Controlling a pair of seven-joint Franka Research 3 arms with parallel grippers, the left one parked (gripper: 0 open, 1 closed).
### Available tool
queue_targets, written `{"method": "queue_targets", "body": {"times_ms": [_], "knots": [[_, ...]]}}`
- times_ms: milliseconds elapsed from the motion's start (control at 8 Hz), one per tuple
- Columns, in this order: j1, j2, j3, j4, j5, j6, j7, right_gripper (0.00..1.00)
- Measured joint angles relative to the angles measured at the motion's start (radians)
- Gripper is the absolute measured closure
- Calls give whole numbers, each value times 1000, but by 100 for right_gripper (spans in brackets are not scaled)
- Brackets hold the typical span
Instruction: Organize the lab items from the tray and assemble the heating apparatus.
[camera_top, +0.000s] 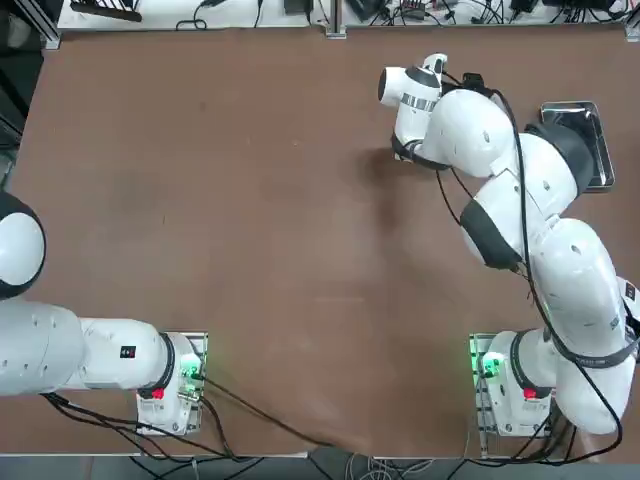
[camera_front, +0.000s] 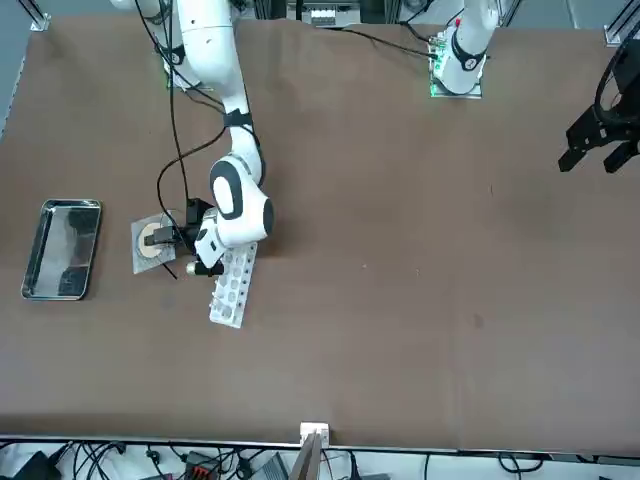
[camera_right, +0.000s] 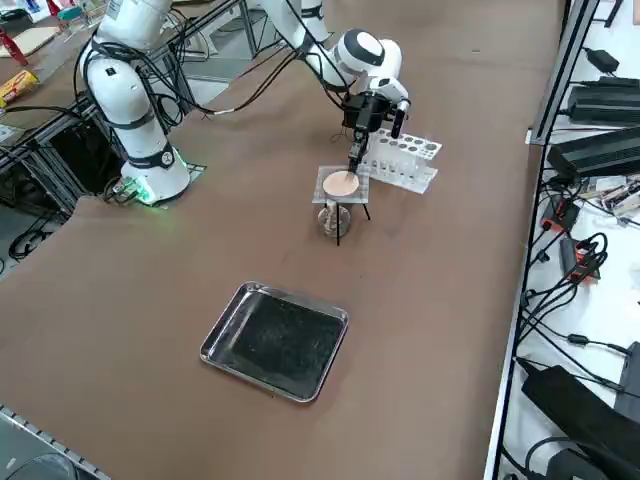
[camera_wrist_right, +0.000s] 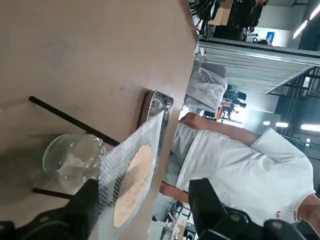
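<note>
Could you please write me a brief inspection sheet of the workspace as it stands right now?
Surface: brown table, bare over most of its area.
Job's things: grey mesh lies on top of the black wire stand, glass burner beneath it; steel tray holds nothing.
Clutter: white rack beside the stand.
Grippers: right gripper open, fingers either side of the mesh edge.
Cables: black cable hangs along the right arm; more run by the bases.
Surroundings: a person in a white shirt beyond the table.
</note>
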Motion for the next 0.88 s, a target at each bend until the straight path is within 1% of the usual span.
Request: {"method": "queue_targets", "body": {"times_ms": [875], "knots": [[-24, 0, 0, -2, 5, 2, -12, 1]]}}
